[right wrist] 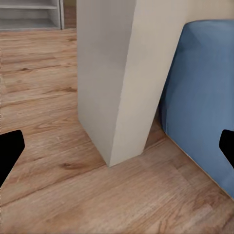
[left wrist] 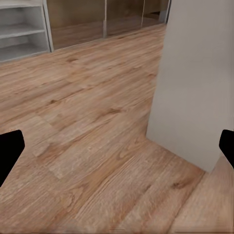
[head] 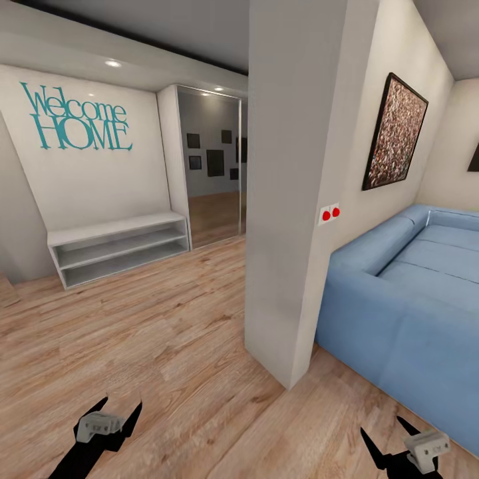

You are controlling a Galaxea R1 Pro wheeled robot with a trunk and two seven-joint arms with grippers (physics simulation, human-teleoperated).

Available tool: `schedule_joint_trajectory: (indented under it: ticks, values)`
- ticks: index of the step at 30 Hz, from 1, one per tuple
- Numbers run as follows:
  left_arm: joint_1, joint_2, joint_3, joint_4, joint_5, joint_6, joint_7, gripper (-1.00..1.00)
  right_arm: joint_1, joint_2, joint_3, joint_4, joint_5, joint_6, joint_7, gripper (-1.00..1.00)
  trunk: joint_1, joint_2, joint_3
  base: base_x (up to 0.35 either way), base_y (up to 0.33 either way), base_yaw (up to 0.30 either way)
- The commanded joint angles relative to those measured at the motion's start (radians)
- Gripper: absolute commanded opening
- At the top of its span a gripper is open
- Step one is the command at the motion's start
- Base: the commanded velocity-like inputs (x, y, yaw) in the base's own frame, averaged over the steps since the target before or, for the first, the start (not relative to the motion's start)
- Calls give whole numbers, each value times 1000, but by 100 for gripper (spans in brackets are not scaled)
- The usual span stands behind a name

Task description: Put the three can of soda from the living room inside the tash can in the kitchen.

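Note:
The soda cans and the trash can are out of view. I am on the light wood plank floor [head: 166, 332] of the living room, facing a white wall end [head: 293, 199] with the blue sofa [head: 412, 299] just to its right. My left gripper [head: 118, 411] hangs low at the left, open, with nothing between its black fingers [left wrist: 9, 148]. My right gripper [head: 389, 436] hangs low at the right, also open and holding nothing, its fingers [right wrist: 9, 148] spread wide. Both grippers are above bare floor.
The white wall end [right wrist: 117, 83] stands straight ahead, close to the sofa [right wrist: 204, 97]. A white low shelf unit [head: 120, 249] sits against the left wall under teal "Welcome HOME" lettering [head: 76, 120]. A mirrored sliding door [head: 209, 166] is just to the right of it. A framed picture [head: 394, 133] hangs over the sofa.

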Motion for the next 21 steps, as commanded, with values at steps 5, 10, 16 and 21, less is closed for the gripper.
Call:
schedule_joint_trajectory:
  ticks: [5,10,16,21]
  values:
    - [-1,-1,0,31,-4,0,0,100,-1,11,1,0,5,4,1,100,0,0,0,0,0,0]
    - [-1,-1,0,49,-5,0,0,100,-1,22,2,0,9,5,2,100,0,0,0,0,0,0]
    - [-2,-2,0,60,-5,0,1,100,-2,42,7,2,10,5,4,100,0,0,0,0,0,0]
    - [-2,-1,0,61,-7,0,1,100,-3,56,12,6,12,4,6,100,0,0,0,0,0,0]
